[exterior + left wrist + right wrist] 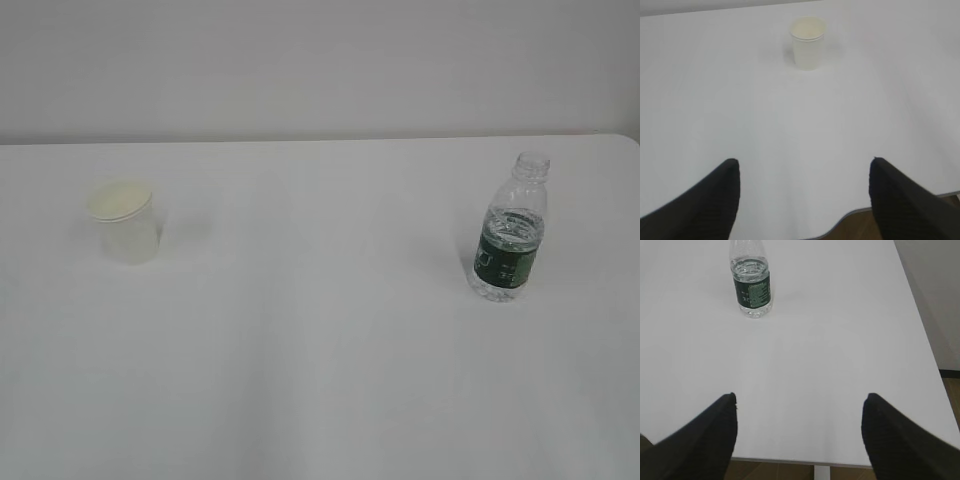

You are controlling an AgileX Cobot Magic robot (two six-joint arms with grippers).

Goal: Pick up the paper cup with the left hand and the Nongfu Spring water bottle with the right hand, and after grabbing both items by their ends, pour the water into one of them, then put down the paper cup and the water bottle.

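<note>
The white paper cup (124, 221) stands upright on the left of the white table (320, 350); its cream inside shows. In the left wrist view the cup (808, 42) is far ahead of my left gripper (803, 162), which is open and empty near the table's front edge. The Nongfu Spring water bottle (512, 231) stands upright on the right, capless, with water up to just above its green label. In the right wrist view the bottle (751, 282) lies far ahead and to the left of my open, empty right gripper (799, 396). Neither arm shows in the exterior view.
The table's front edge (790, 460) with brown floor below lies just under both grippers. The table's right edge (920, 330) runs close by the right gripper's side. A plain wall (320, 60) stands behind the table.
</note>
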